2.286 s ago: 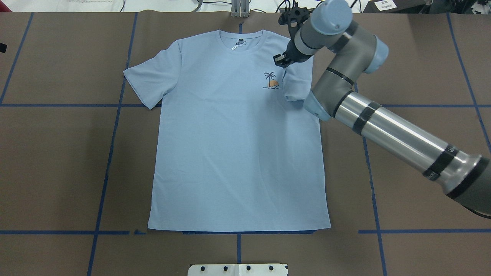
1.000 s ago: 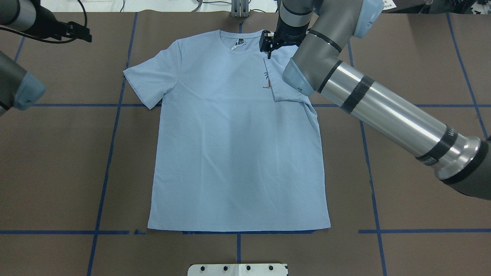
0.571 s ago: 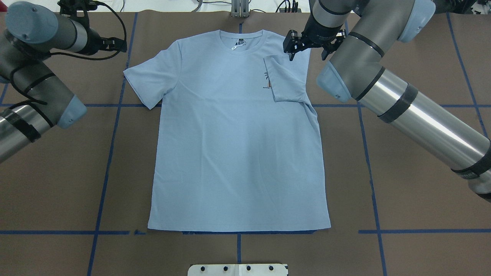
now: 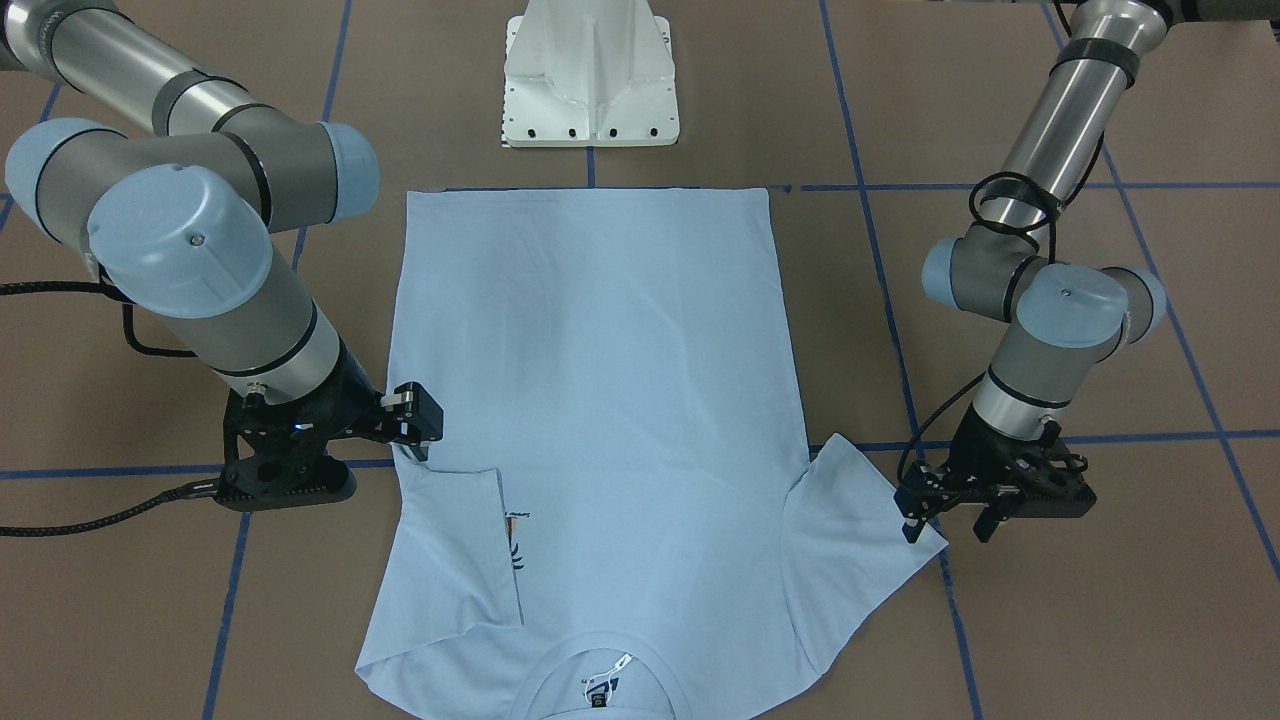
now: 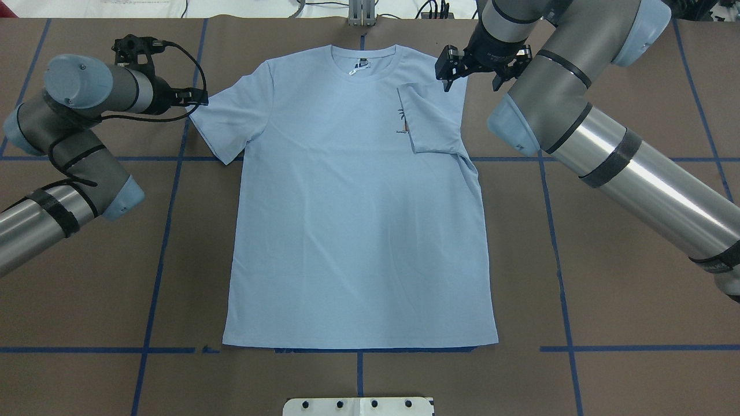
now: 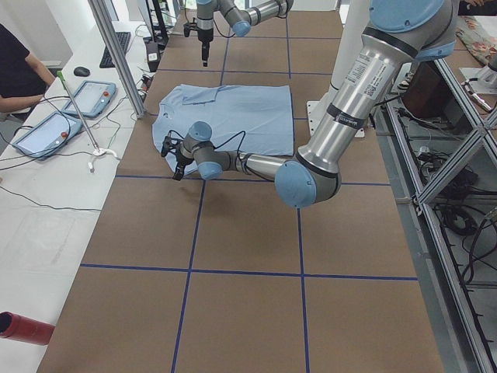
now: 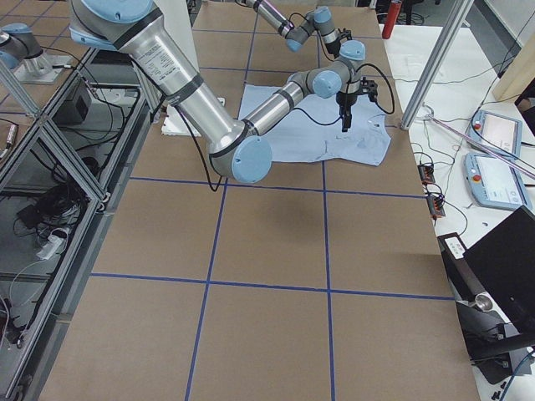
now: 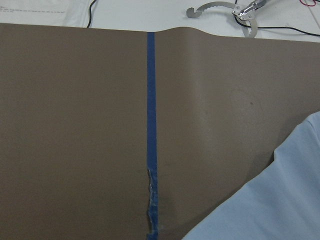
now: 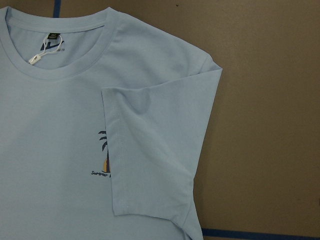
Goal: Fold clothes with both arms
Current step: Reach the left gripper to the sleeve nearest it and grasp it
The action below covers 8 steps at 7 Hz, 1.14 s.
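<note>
The light blue T-shirt (image 5: 358, 219) lies flat, chest up, collar (image 5: 363, 62) at the far edge. The sleeve (image 5: 433, 121) on my right is folded inward and half covers the palm-tree print (image 9: 102, 155). My right gripper (image 5: 473, 72) hovers open just above that shoulder, holding nothing. The other sleeve (image 5: 231, 115) lies spread out flat. My left gripper (image 4: 948, 518) stands open at that sleeve's outer edge (image 4: 900, 540), fingers pointing down, with nothing between them. The left wrist view shows only a corner of the sleeve (image 8: 280, 200) on the brown mat.
Blue tape lines (image 5: 167, 219) grid the brown mat. The white pedestal (image 4: 590, 75) stands at the hem side. A metal clamp (image 5: 361, 14) sits at the far edge beyond the collar. A person's arm (image 6: 19, 78) and tablets (image 6: 43, 132) are at a side desk.
The right gripper laid its sleeve inward over the print, let go and drew back toward the shoulder. The left arm came into view and moved to the other sleeve's edge.
</note>
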Each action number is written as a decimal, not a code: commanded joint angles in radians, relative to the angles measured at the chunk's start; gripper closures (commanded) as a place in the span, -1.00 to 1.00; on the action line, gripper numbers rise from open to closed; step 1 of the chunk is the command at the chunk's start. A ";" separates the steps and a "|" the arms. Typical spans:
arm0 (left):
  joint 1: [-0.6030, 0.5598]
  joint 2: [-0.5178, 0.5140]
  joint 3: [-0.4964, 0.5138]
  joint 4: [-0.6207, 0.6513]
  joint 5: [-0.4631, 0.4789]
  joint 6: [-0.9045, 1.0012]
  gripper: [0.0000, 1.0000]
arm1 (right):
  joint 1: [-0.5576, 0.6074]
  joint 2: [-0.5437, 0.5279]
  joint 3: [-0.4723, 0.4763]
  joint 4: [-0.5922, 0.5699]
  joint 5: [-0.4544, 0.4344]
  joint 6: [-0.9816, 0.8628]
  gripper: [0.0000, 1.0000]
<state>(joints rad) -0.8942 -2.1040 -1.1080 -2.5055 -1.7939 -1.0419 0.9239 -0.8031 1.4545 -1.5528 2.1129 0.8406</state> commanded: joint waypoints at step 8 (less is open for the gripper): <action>0.032 -0.033 0.053 0.000 0.073 0.010 0.08 | 0.000 -0.022 -0.013 0.008 -0.004 0.003 -1.00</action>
<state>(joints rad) -0.8627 -2.1392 -1.0527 -2.5074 -1.7188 -1.0324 0.9236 -0.8240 1.4421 -1.5447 2.1092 0.8431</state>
